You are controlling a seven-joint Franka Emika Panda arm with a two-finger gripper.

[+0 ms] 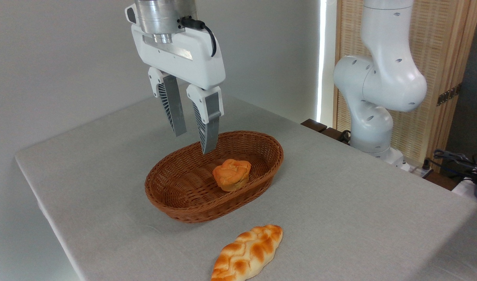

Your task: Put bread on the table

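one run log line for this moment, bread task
gripper: open, empty, raised over basket | bread: flat on table, near front edge | bun: in basket | task: looks done

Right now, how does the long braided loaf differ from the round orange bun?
The long braided loaf lies on the grey table; the round orange bun sits inside the brown wicker basket. The loaf is elongated, pale with golden-brown ridges; the bun is compact and evenly orange. Neither is touched by the gripper.
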